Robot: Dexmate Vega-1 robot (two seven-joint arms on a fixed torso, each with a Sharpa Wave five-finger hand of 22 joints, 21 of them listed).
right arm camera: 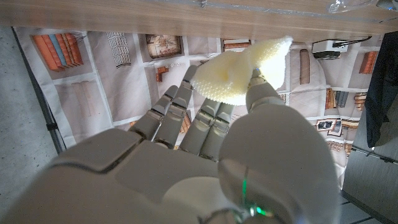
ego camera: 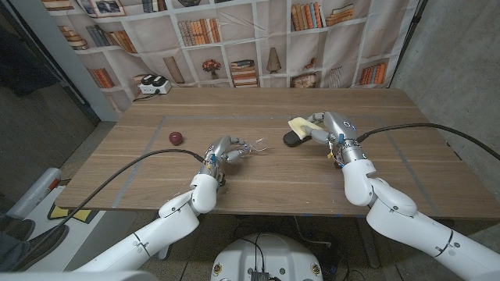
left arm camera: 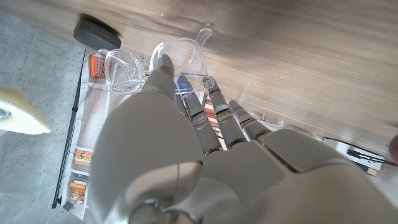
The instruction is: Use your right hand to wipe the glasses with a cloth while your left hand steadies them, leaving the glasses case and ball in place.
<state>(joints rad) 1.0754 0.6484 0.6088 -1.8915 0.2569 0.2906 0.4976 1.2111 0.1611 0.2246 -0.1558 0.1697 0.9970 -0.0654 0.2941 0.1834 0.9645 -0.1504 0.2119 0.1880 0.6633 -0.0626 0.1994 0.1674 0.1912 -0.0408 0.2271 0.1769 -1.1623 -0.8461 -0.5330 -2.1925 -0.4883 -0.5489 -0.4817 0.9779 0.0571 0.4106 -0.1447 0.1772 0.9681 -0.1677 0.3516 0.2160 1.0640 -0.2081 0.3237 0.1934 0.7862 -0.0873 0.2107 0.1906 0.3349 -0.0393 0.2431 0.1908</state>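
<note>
Clear glasses (ego camera: 251,146) sit just left of the table's middle, gripped at one side by my left hand (ego camera: 225,151). In the left wrist view the thumb lies on a lens of the glasses (left arm camera: 134,64) and the fingers (left arm camera: 214,106) reach behind the frame. My right hand (ego camera: 334,129) is to the right of the glasses and apart from them. It pinches a pale yellow cloth (ego camera: 301,124); the right wrist view shows that cloth (right arm camera: 239,73) between thumb and fingers. A dark glasses case (ego camera: 293,138) lies under the cloth. A dark red ball (ego camera: 176,137) sits to the left.
A white box with black parts (ego camera: 153,86) stands at the table's far left corner. A bookshelf-print backdrop (ego camera: 234,39) hangs behind the table. Bare wood (ego camera: 266,183) stretches between my two hands and the near edge.
</note>
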